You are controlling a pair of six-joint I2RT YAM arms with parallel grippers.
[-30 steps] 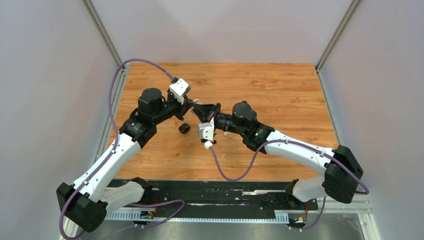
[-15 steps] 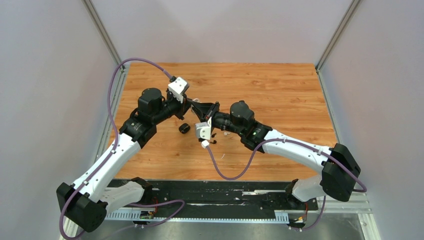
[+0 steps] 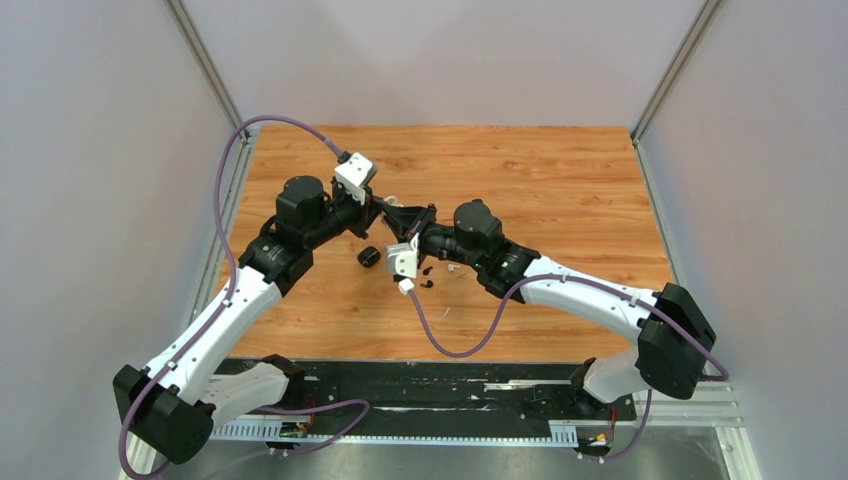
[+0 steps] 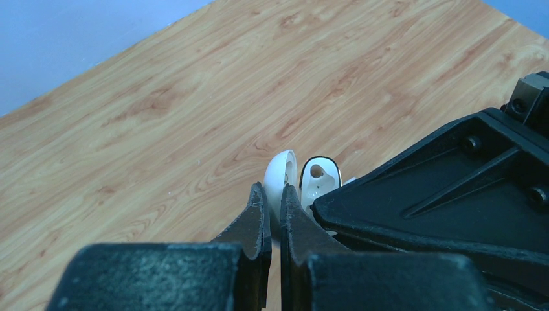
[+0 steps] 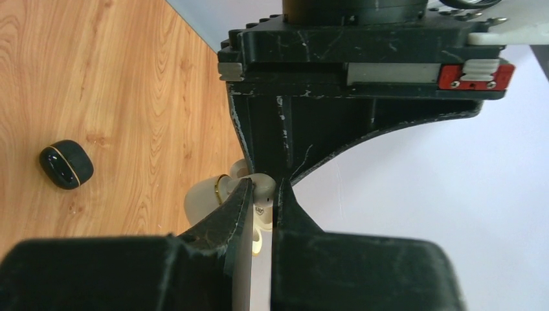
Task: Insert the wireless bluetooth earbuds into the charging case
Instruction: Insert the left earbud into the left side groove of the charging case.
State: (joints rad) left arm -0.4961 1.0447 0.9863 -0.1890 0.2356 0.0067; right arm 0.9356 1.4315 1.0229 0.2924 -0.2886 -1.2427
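My left gripper (image 4: 272, 194) is shut on the open lid of a white charging case (image 4: 282, 173). The case's body with its sockets (image 4: 320, 179) faces up beside the lid. My right gripper (image 5: 262, 188) is shut on a white earbud (image 5: 259, 217) and holds it right at the white case (image 5: 202, 201). In the top view the two grippers, left (image 3: 388, 213) and right (image 3: 408, 218), meet above mid table. Two black earbuds (image 3: 428, 271) lie on the wood under the right arm. The second white earbud lies just right of them.
A closed black charging case (image 3: 369, 257) with a gold seam lies on the wooden table (image 3: 560, 180), just in front of the grippers; it also shows in the right wrist view (image 5: 66, 164). Grey walls enclose the table on three sides.
My right gripper has shifted slightly left with the white earbud, closer to the white case. The left gripper has kept its hold and barely moved.
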